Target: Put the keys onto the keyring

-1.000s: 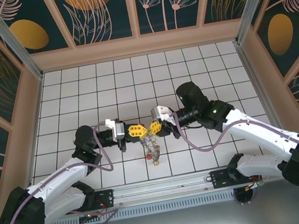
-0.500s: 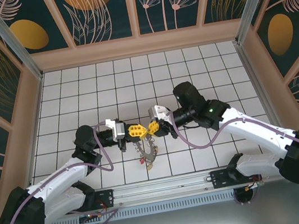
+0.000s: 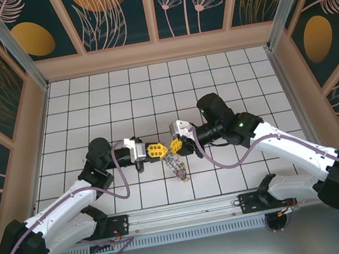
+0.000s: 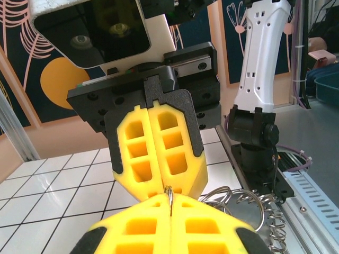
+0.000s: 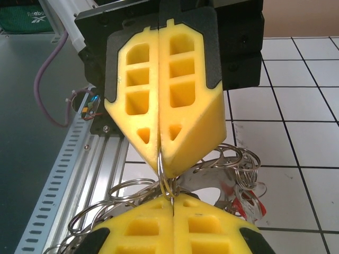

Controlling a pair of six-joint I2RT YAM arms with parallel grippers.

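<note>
My left gripper (image 3: 162, 149) and right gripper (image 3: 171, 146) meet tip to tip above the tiled floor. Both are shut on the same thin wire ring (image 5: 165, 177), seen edge-on in the left wrist view (image 4: 170, 193). Below them hangs a tangled bunch (image 3: 177, 167) of wire rings and keys. A flat grey keyring (image 5: 212, 182) lies within the bunch behind my right gripper (image 5: 173, 200). A red-tagged key (image 5: 248, 202) hangs at its right side. Other keys are hidden in the tangle. Loose wire rings (image 4: 254, 203) show right of my left gripper (image 4: 170, 205).
The grey aluminium rail (image 3: 189, 213) carrying both arm bases runs along the near edge, close under the hanging bunch. White tiled floor (image 3: 152, 97) stretches behind the grippers to the wooden walls (image 3: 151, 51).
The hanging bunch has swung slightly to the right under the grippers. The left gripper has hardly moved; both grippers stay shut, tip to tip.
</note>
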